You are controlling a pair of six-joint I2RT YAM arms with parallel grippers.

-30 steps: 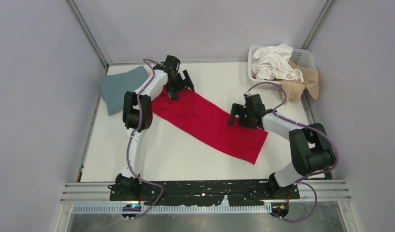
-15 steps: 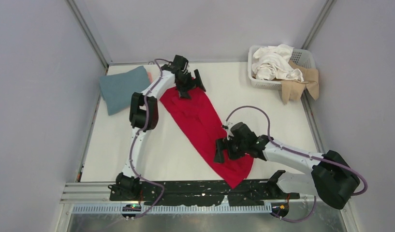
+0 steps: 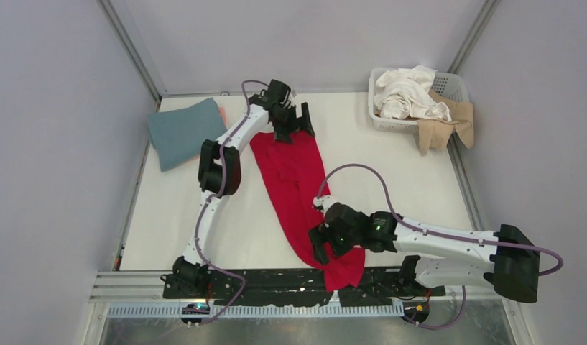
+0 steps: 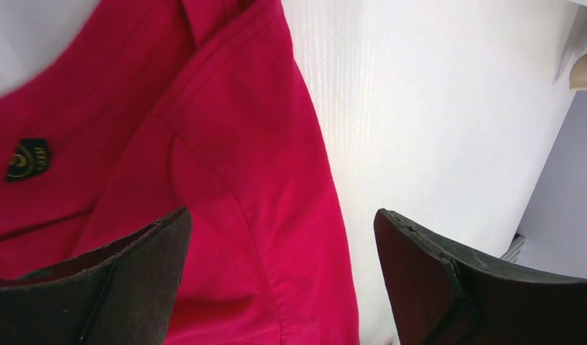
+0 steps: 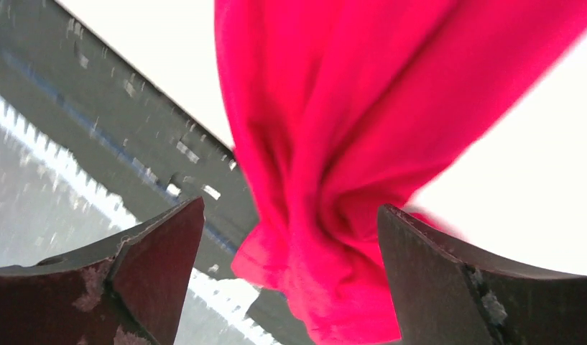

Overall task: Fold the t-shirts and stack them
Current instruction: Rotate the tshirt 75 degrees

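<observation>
**Top view.** Red t-shirt (image 3: 294,176): drawn out in a long strip on the white tabletop (image 3: 398,180). Its far end is at the left tool (image 3: 292,128). Its near end is under the right tool (image 3: 320,248) and laps over the black mounting rail (image 3: 276,282). Teal-blue t-shirt (image 3: 181,133): folded, far left corner. Basket (image 3: 454,80): far right, holding a white t-shirt (image 3: 409,93), with a tan t-shirt (image 3: 448,128) draped over its rim.

**Left wrist view.** Tool spread wide, gripping nothing. The red collar end with a dark neck label (image 4: 26,159) lies beneath it.

**Right wrist view.** Tool spread wide. The bunched red hem sits between the fingers (image 5: 154,273), clamped by neither.
</observation>
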